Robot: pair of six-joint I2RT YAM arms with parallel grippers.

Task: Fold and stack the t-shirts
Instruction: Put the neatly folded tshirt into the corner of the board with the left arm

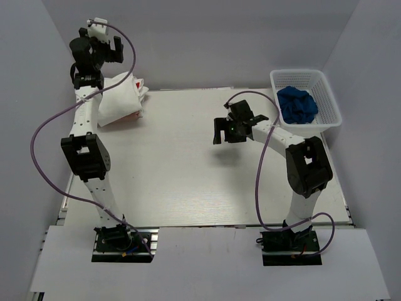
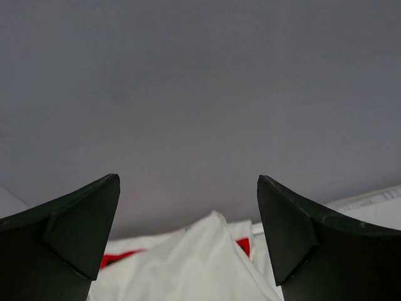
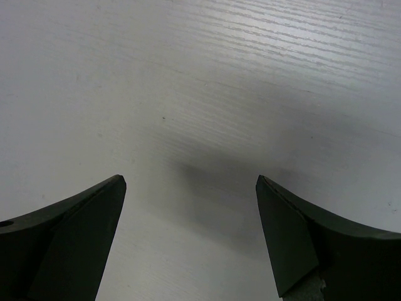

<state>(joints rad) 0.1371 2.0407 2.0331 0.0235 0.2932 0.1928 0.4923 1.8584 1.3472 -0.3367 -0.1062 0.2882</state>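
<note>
Hidden from you: the left arm covers part of the heap of soft white cloth t-shirts (image 1: 119,100) in the top view. The left wrist view cuts the t-shirts (image 2: 188,269) off at its bottom edge. You cannot tell how many shirts are in the heap, or whether any is folded.
Hard to make out: the red printed graphic (image 1: 136,84) shows only as slivers at the heap's far edge. In the left wrist view the red printed graphic (image 2: 116,257) is a thin strip under a white fold. You cannot read the design.
Where the t-shirts lie: bunched in the far left corner of the pale wood-grain table (image 1: 188,175), close to the plain grey back wall (image 2: 200,94).
Left gripper (image 1: 100,41): raised above the heap, near the back wall. In its own wrist view the left gripper (image 2: 188,182) has its black fingers spread wide with nothing between them. The cloth lies below, apart from both tips.
Right gripper (image 1: 229,133): it hovers over bare table, right of centre. In its own wrist view the right gripper (image 3: 188,179) is spread wide and empty, touching nothing. Its soft shadow falls on the table (image 3: 219,75) between the tips.
Far right corner: a white plastic mesh basket (image 1: 332,106) holds a crumpled dark blue cloth (image 1: 296,103). You cannot tell what garment it is.
Cables: a purple cable (image 1: 37,157) loops beside the left arm.
</note>
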